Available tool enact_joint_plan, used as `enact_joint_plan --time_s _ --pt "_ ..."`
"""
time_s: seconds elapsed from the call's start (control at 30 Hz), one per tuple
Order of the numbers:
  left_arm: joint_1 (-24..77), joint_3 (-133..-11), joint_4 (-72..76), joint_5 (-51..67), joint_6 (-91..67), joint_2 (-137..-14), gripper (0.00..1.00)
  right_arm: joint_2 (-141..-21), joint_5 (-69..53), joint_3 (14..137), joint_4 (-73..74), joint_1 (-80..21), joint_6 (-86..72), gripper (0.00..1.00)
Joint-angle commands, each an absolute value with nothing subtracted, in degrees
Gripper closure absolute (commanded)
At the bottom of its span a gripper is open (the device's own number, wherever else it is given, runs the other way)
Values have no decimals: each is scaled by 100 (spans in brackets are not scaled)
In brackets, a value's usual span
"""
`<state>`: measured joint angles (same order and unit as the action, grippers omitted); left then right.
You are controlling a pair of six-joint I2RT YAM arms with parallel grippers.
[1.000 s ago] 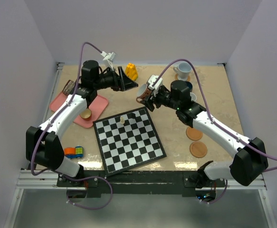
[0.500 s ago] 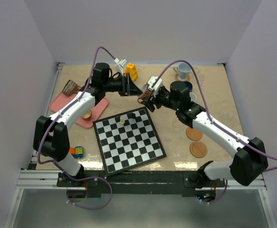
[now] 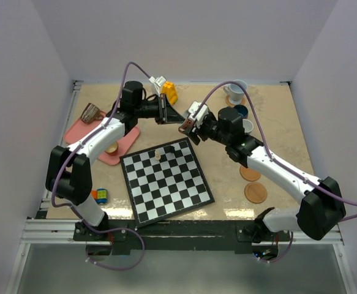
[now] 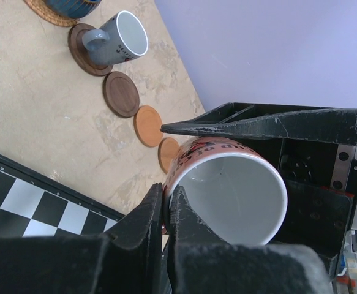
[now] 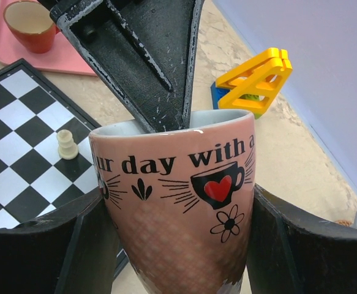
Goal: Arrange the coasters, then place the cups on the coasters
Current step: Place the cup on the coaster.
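From above, the pink cup (image 3: pixel 184 127) hangs over the counter (image 3: pixel 276 122) between both arms, and the bare coasters (image 3: pixel 250 173) lie on the right arm's side. In the left wrist view, the left end effector (image 4: pixel 166 197) is pressed together on the rim, one finger inside the empty pink cup, whose mouth faces it. In the right wrist view, the right end effector (image 5: pixel 175 233) clamps the pink cup's sides, and a tray (image 5: pixel 19 58) holds a red cup (image 5: pixel 31 24).

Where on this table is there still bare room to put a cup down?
Bare table lies in the far right corner, right of the cups, and in the strip between the chessboard and the two tan coasters. Crowded: the pink tray side, and mid-table, where the left gripper and right gripper both hold the pink mug.
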<state>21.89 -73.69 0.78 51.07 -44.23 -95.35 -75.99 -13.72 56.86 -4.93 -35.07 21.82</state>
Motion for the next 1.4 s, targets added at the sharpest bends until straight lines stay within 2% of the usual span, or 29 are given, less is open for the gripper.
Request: enact_joint_plan --time_s 0.0,0.07,0.3,0.63,0.73,0.87,0.9,0.93,1.1,1.17,1.37 --pt "2145 -7576 388 4958 -3798 -9185 100 -7163 -1029 5555 -1063 -3463 1697 51" --pt "2153 -7725 81 4573 -3473 -9132 100 -7102 -976 5528 -1002 -3463 1556 42" --pt "2153 -8226 -1248 2840 -2698 -9255 100 -6882 -862 5485 -782 -3463 1073 33" --pt "2153 -7840 -519 3523 -2918 -9115 100 -6794 -782 5238 -1098 -3454 879 31" --pt "2153 -7717 -440 3892 -2927 -9062 100 -6934 -835 5299 -1055 -3463 879 23" --pt "2136 -7524 -299 4052 -3014 -8913 100 -7180 -967 5501 -783 -3463 914 22" --pt "2118 -7489 -273 4017 -3015 -8877 100 -7198 -975 5528 -747 -3463 905 17" --pt "2101 -7488 -307 3921 -2989 -8842 100 -7216 -967 5563 -721 -3454 879 17" --pt "2153 -7918 -1430 2324 -2296 -8859 100 -7014 -862 5669 -475 -3454 713 16" --pt "2337 -8137 -1835 1804 -1944 -8938 100 -6970 -678 5826 -291 -3454 528 12" --pt "2970 -8622 -2522 871 -1556 -9220 100 -7505 -18 7003 780 -3454 -333 21"
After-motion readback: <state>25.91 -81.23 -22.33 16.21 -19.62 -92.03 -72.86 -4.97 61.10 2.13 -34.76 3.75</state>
